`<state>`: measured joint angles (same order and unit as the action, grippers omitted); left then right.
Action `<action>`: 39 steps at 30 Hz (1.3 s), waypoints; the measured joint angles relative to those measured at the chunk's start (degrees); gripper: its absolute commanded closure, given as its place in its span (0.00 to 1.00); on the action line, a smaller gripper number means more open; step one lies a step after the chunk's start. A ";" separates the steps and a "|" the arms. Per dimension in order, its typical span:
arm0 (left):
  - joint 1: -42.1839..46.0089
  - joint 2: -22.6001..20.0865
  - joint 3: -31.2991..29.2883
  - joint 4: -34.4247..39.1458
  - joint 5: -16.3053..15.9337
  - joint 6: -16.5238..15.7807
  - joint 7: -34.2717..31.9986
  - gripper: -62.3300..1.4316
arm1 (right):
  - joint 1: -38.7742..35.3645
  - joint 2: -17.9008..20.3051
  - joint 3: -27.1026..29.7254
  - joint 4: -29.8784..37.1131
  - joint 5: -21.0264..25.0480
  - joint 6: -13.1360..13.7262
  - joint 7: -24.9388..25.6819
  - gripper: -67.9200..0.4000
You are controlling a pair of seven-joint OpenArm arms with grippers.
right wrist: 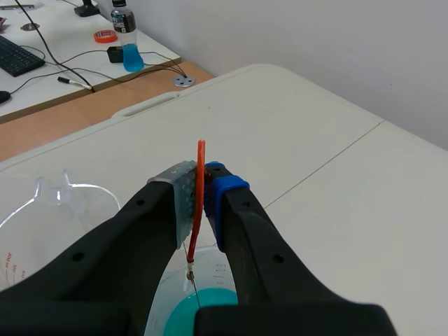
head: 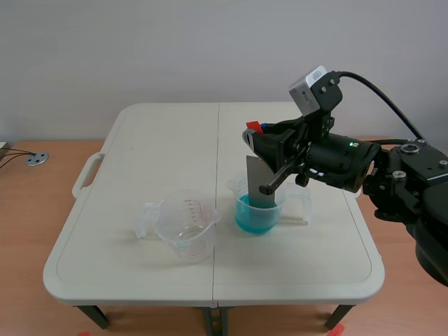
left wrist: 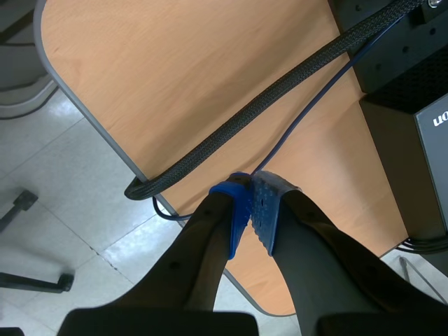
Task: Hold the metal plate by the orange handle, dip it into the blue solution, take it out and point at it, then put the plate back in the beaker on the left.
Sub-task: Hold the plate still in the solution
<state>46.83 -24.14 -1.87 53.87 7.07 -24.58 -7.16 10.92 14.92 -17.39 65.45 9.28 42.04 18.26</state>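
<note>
**Surface.** Cream folding table [head: 161,140] with a seam down the middle and a moulded carry handle on its left edge. It stands on a wood-toned surface [head: 42,203] that carries a round metal disc [head: 36,159].

**Room.** Plain pale wall [head: 210,49] behind the table. In the right wrist view, a white desk [right wrist: 49,38] beyond the table holds a keyboard [right wrist: 17,56], cables, a bottle of blue liquid [right wrist: 128,45] and a roll of orange tape [right wrist: 106,36].

**Task items.**
- Metal plate [head: 260,183]: upright, its lower end in the blue solution [head: 253,218].
- Right-hand clear beaker [head: 280,206]: holds the solution and stands just right of the seam.
- Orange handle [head: 253,127]: at the plate's top, seen edge-on in the right wrist view.
- Left-hand clear beaker [head: 183,227]: stands beside the other one, not touching it, with nothing visible in it.

**Tools.**
- Right gripper [head: 256,143]: above the solution beaker, with its pads clamped on the orange handle.
- Left gripper [left wrist: 252,203]: its blue pads are pressed together on nothing. It hangs over the edge of a wooden top [left wrist: 175,84] with tiled floor [left wrist: 63,189] below. A braided black cable [left wrist: 266,98] and a thin blue cable [left wrist: 308,105] run ahead of it.

**Writing.**
- Red graduation marks [head: 190,207] on the left beaker; the figures are too small to read.
- White lettering on a dark box [left wrist: 434,119] in the left wrist view, cut off and unreadable.
</note>
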 measured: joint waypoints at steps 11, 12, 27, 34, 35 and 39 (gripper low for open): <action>0.00 0.00 0.00 0.00 0.00 0.00 0.00 0.96 | 0.00 0.00 0.00 0.00 -0.79 0.00 0.63 0.98; 0.00 0.00 0.00 0.00 0.00 0.00 0.00 0.96 | 0.00 0.00 0.00 0.00 -0.79 0.00 0.63 0.98; 0.00 0.00 0.00 0.00 0.00 0.00 0.00 0.96 | 0.00 0.00 0.00 0.00 -0.79 0.00 0.63 0.98; 0.00 0.00 0.00 0.00 0.00 0.00 0.00 0.96 | 0.00 0.00 0.00 0.00 -0.79 0.00 0.63 0.98; 0.00 0.00 0.00 0.00 0.00 0.00 0.00 0.96 | 0.00 0.00 0.00 0.00 -0.79 0.00 0.63 0.98; 0.00 0.00 0.00 0.00 0.00 0.00 0.00 0.96 | 0.00 0.00 0.00 0.00 -0.79 0.00 0.63 0.98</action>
<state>46.83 -24.14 -1.87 53.87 7.07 -24.58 -7.16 10.92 14.92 -17.39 65.45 8.49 42.04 18.90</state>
